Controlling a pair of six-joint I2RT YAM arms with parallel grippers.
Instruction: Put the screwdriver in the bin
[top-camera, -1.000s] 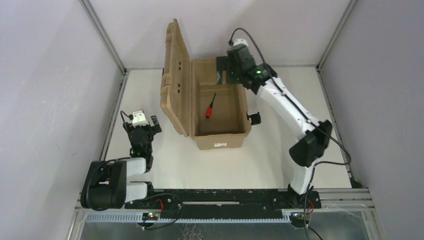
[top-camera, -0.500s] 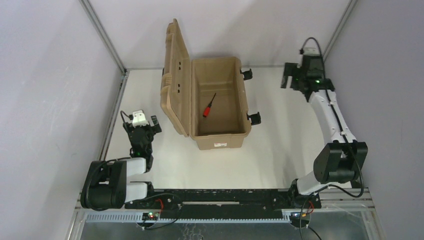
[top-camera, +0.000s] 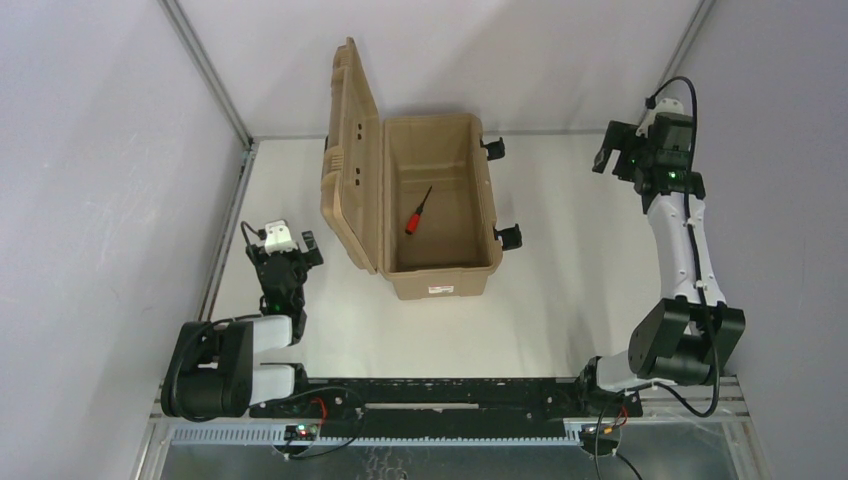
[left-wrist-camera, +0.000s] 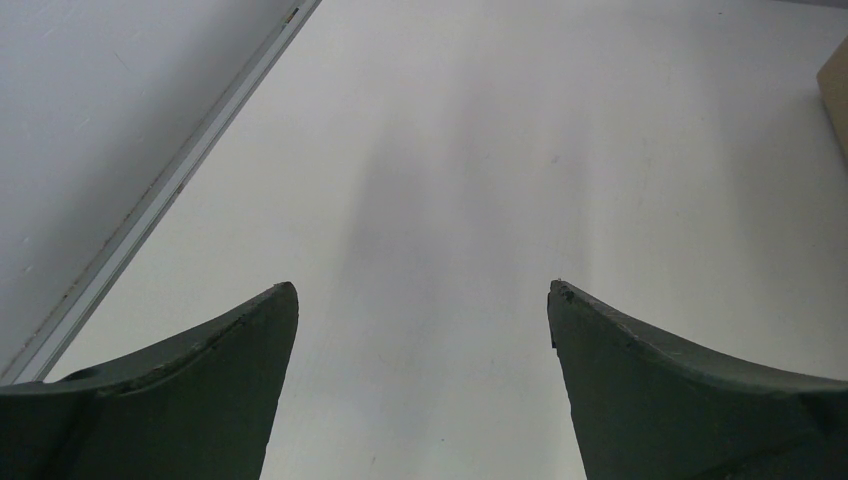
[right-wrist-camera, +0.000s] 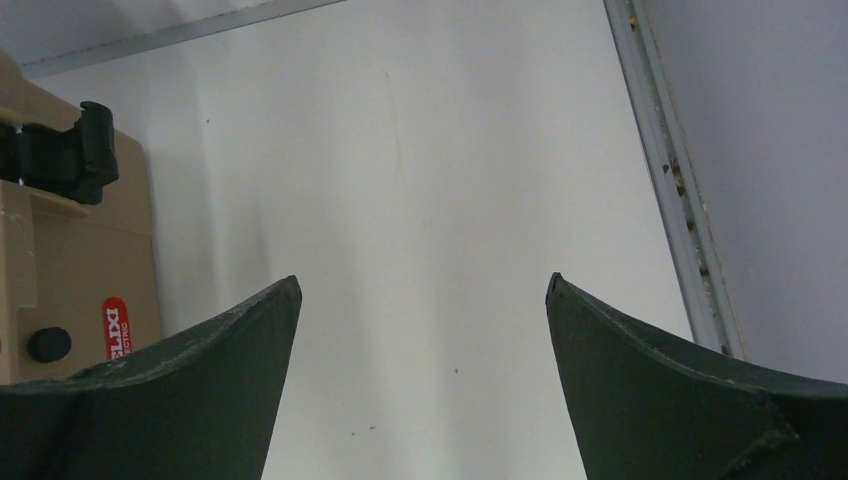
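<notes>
The screwdriver (top-camera: 417, 212), with a red handle and a thin black shaft, lies slanted on the floor of the bin (top-camera: 440, 272). The bin is a tan moulded-plastic box on the white desk (top-camera: 560, 290). Its ribbed lid (top-camera: 352, 150) stands open, and black latches (top-camera: 510, 237) hang on its right wall. The white label (top-camera: 441, 289) and the red sticker (right-wrist-camera: 116, 328) are unreadable. The left jaws and right jaws stand wide apart, holding nothing.

We see a plain white surface (top-camera: 560, 300), pale and matte, edged by grey metal rails (top-camera: 226, 240) on its left, right and far sides. One thing stands directly on it: a tan plastic bin (top-camera: 410, 283), set toward the far middle, its ribbed lid (top-camera: 350, 160) swung up on the left side. A small white label (top-camera: 441, 290) faces the near edge.
</notes>
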